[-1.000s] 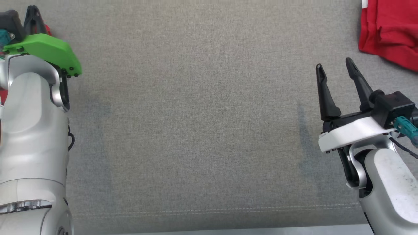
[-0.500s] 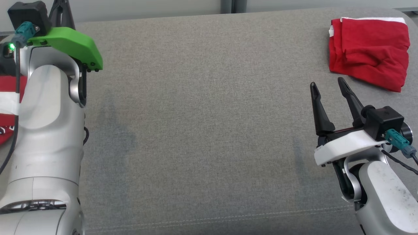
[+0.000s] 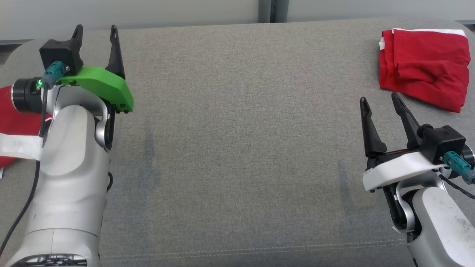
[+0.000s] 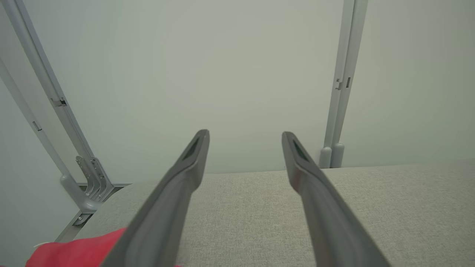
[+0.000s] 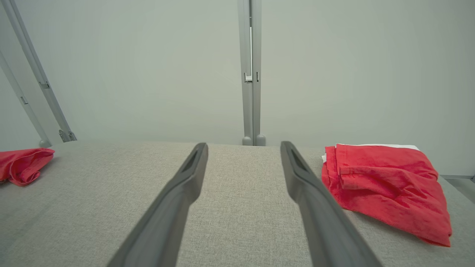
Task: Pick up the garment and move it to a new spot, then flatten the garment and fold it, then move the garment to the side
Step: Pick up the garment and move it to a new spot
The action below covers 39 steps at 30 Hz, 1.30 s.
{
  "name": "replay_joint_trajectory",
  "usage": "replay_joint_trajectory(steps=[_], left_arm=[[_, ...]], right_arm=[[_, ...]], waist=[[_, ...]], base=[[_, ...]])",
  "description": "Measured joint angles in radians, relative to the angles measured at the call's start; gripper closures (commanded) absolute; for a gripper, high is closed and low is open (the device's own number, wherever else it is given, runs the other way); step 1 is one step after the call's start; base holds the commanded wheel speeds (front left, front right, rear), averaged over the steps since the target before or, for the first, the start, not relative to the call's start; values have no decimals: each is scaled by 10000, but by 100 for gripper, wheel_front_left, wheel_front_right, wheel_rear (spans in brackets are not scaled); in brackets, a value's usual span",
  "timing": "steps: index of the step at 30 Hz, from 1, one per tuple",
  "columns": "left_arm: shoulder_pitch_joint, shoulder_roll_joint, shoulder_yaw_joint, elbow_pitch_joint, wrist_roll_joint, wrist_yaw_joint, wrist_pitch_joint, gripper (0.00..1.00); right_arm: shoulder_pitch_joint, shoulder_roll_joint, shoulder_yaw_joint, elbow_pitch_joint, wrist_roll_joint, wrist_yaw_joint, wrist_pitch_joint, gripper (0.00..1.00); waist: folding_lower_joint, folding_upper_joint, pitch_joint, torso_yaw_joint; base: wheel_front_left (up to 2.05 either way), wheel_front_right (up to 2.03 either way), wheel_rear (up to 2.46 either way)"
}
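left gripper (image 3: 95,32): jaws spread, empty, just beside loose garment (image 3: 16,120) | right gripper (image 3: 378,98): jaws spread, empty, near folded garment (image 3: 426,70) | arms held wide apart, likely keeping mid-tabletop (image 3: 237,141) for flattening

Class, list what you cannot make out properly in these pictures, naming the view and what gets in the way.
1. Red garment on the left: head view, largely hidden behind the left arm and cut by the left edge; its shape is unclear.
2. White cloth under the folded red garment: head view, just a strip peeks out.
3. Right arm: head view, cut off by the lower right corner.
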Motion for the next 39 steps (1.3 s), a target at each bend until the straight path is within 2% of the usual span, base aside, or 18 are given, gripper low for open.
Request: replay_joint_trajectory(steps=[10,18,26,31,39], left_arm=[[2208,23,-318,-1256,-1151,-84,0,0],[4021,44,-704,-2270,-1555,-54,0,0],[5737,104,-913,-3365,-1831,360,0,0],[6312,148,-1103,-4312,-2086,556,0,0],[7175,173,-1482,-5093,-2257,825,0,0]], right_arm=[[39,219,-31,213,173,-12,-205,0],[358,378,-84,437,244,-69,-360,0],[945,512,-75,631,320,-71,-380,0],[1144,545,-88,654,322,-71,-412,0],[1226,637,-84,656,322,-73,-451,0]], waist=[[0,0,-521,84],[0,0,-1070,94],[0,0,-1618,5],[0,0,-1805,-93],[0,0,-1889,-157]], base=[[0,0,0],[0,0,0],[0,0,0],[0,0,0],[0,0,0]])
